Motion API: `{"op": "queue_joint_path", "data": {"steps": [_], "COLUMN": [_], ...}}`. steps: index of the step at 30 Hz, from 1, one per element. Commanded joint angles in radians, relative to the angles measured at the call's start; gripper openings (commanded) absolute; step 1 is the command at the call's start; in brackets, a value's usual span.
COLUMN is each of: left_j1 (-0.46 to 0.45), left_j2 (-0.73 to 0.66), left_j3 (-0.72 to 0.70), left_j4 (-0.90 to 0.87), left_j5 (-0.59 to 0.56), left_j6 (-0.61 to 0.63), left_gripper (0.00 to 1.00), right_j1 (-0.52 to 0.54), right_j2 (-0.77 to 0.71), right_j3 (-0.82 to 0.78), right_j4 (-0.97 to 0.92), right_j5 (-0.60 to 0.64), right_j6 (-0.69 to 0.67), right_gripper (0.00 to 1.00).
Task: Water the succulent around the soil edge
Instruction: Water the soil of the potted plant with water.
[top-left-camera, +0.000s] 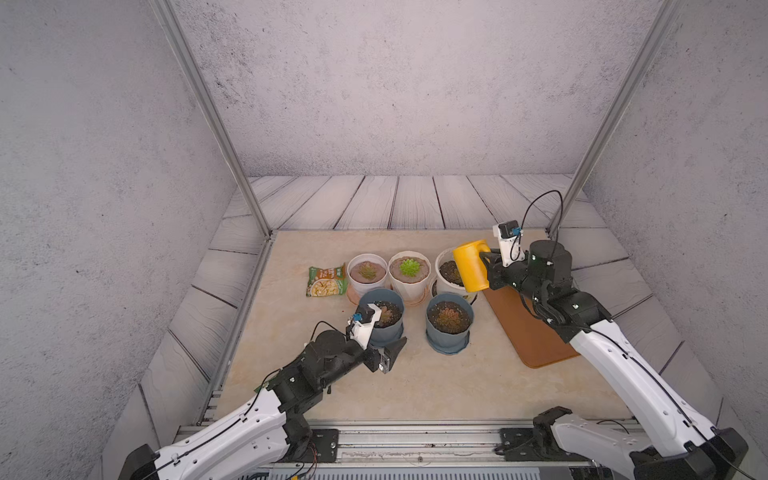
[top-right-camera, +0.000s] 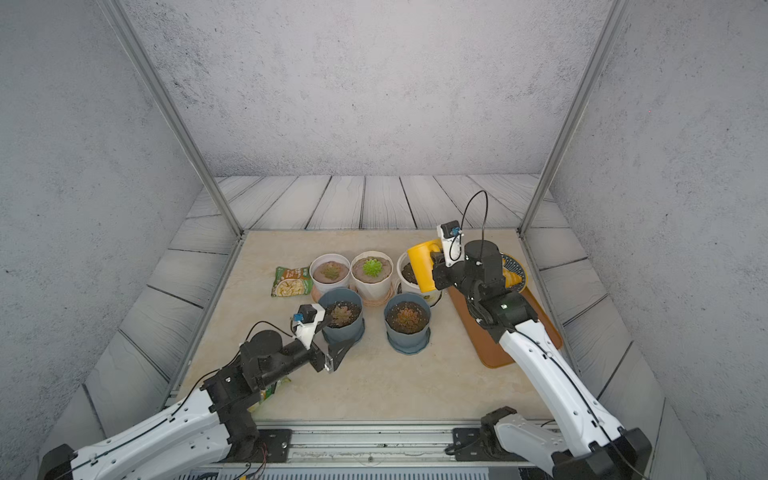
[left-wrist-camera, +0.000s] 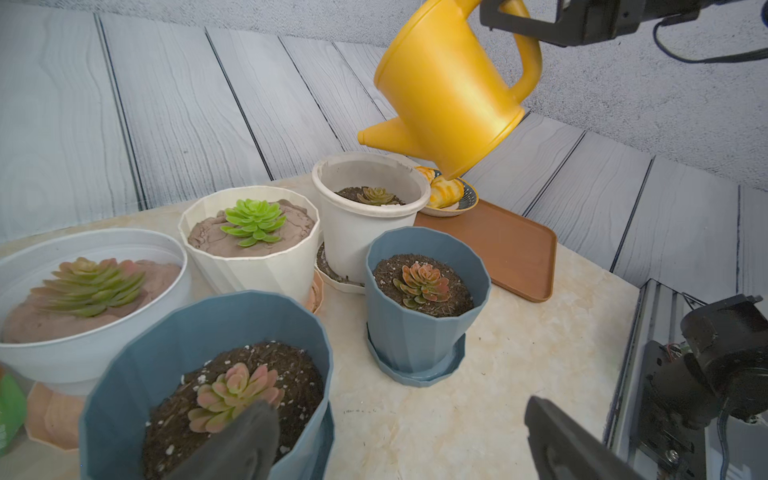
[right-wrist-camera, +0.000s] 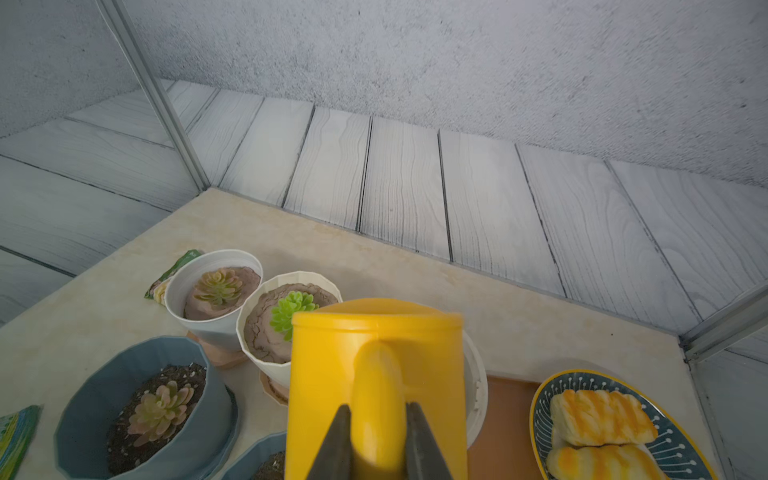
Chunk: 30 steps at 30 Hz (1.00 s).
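Nearest the robot's base, left gripper is spread wide and holds nothing; one of its fingers overlaps the near-left blue faceted plastic pot in the wrist view, contact can't be told. Beside it to the right, apart, is a second blue faceted pot on saucer, both with pinkish succulents in dark soil. Flat brown rectangular tray lies to the right. Behind the blue pots is a row of three: white round bowl-shaped pot, cream faceted pot with bright green succulent, white round plastic pot holding the small pale green-brown succulent in dark soil. Green snack packet lies left of the row. Right gripper is clamped tight on the handle of the yellow plastic watering can, which is raised and tilted, spout down, just above that white pot's rim. Patterned blue plate with pastries sits on the tray's far end.
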<state>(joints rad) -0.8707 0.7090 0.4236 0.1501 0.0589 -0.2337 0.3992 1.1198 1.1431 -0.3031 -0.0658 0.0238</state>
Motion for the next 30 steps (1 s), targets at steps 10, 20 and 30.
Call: {"op": "queue_joint_path", "data": {"steps": [10,20,30], "left_j1": [0.007,0.007,0.007], "left_j2": [0.002,-0.009,-0.016], "left_j3": [0.027,0.021,0.018], "left_j4": [-0.005,-0.002,-0.002], "left_j5": [-0.013,-0.013,-0.021], "left_j6": [-0.044,-0.05,-0.052], "left_gripper": [0.98,0.98,0.98], "right_j1": [-0.004,-0.004,-0.004], "right_j2": [0.156,0.26,0.345], "right_j3": [0.117,0.212,0.308], "right_j4": [-0.058,-0.09,-0.113], "right_j5": [-0.026,-0.013,0.081], "right_j6": [-0.037,-0.043,-0.045], "right_gripper": [0.0,0.0,0.0]}}
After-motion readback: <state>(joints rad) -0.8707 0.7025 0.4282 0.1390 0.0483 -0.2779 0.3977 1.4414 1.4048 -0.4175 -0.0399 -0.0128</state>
